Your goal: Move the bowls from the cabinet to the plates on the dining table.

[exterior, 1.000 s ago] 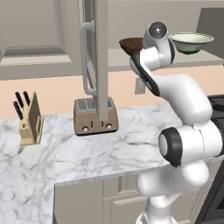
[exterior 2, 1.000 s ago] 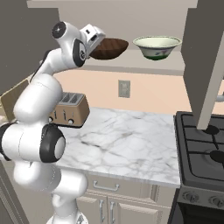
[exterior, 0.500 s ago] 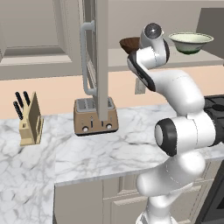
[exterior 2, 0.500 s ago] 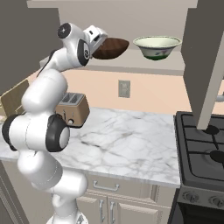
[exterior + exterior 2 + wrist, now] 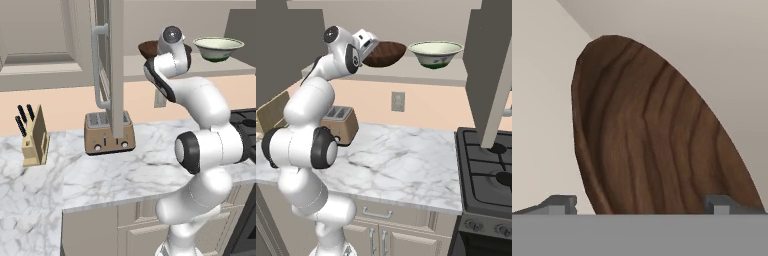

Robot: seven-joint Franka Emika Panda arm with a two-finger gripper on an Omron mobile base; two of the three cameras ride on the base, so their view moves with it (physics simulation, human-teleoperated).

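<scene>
Reaching up into the open cabinet (image 5: 496,75), the white arm is seen with its hand (image 5: 372,46) raised to the shelf (image 5: 421,75) where both bowls stand. The dark brown wooden bowl (image 5: 385,53) sits on the shelf, its mouth tipped slightly from upright. Through the hand view its wide rim is shown running diagonally, and the wood grain (image 5: 657,145) runs at an angle to that long axis. The hand's two fingertips (image 5: 562,204) are set apart on either side of the bowl, not clamped on it; whether they touch it cannot be told. The pale green-cream bowl (image 5: 435,53) stands upright just beside it. From the left base view, most of the wooden bowl (image 5: 148,49) is hidden behind the arm. Below, a white marble surface (image 5: 401,170) carries a toaster (image 5: 109,132) and a knife block (image 5: 34,141); a black stove (image 5: 488,175) adjoins it.
</scene>
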